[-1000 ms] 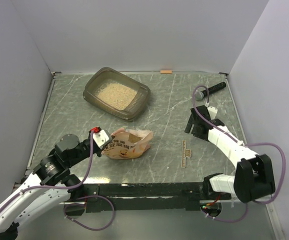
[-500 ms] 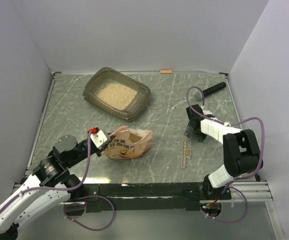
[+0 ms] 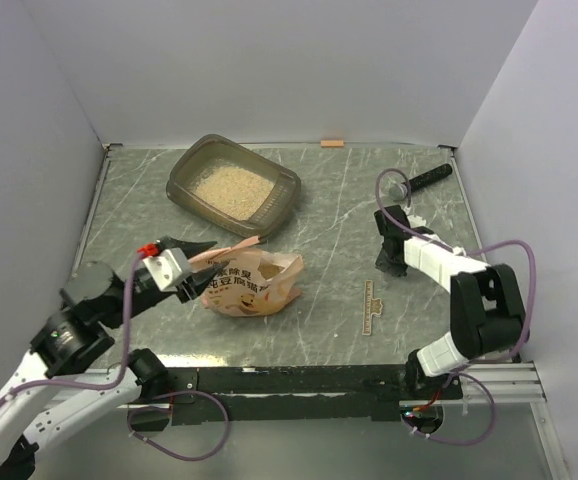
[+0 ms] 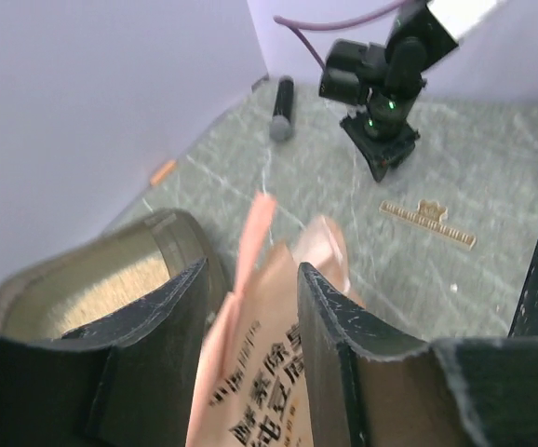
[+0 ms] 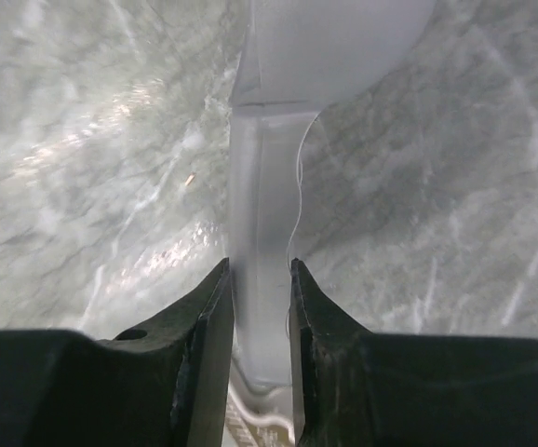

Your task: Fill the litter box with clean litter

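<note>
The grey-brown litter box (image 3: 187, 170) stands at the back left, with beige clean litter (image 3: 231, 187) spread over its floor. The left wrist view shows its wall (image 4: 178, 244) and the granules (image 4: 111, 291). The orange-pink litter pouch (image 3: 251, 285) lies on the table in front of the box. My left gripper (image 3: 207, 265) is at the pouch's left end, open. The pouch's top edge (image 4: 269, 317) stands between the spread jaws (image 4: 252, 270). My right gripper (image 3: 389, 262) points down at the table on the right. Its jaws (image 5: 258, 268) stand a narrow gap apart, with a white bar (image 5: 262, 186) seen between them.
A black microphone-like stick (image 3: 421, 180) lies at the back right, also seen in the left wrist view (image 4: 281, 107). A thin wooden strip (image 3: 368, 307) lies right of the pouch. A small orange piece (image 3: 332, 143) sits against the back wall. Grey walls close in three sides.
My left gripper has opened and risen, and the pouch has shifted slightly. My right gripper has lowered to the table and its jaws have narrowed.
</note>
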Robot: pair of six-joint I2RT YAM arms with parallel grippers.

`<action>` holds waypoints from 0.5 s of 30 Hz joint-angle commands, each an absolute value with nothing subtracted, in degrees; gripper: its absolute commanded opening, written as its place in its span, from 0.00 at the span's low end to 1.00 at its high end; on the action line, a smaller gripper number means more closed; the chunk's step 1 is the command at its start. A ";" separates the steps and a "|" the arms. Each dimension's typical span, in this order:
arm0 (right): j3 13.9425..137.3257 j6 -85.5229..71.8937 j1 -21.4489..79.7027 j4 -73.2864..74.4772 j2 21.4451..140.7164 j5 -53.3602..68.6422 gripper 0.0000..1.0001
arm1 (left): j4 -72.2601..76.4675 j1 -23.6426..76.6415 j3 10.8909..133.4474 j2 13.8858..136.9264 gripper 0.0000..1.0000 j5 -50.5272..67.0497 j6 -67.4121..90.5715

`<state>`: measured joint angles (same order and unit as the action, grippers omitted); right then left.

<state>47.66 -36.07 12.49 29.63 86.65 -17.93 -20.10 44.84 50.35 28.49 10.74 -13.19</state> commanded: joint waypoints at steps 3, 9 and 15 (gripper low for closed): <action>51.06 -32.27 15.20 34.01 70.94 -21.80 0.00 | -23.03 44.91 62.03 31.90 0.48 12.31 -11.17; 60.27 -18.21 22.75 38.31 58.11 -3.67 0.00 | -24.25 44.82 66.27 34.98 0.50 13.70 -10.46; 71.78 -7.83 34.06 46.93 53.79 21.66 0.00 | -24.61 44.82 64.87 34.28 0.54 16.52 -11.78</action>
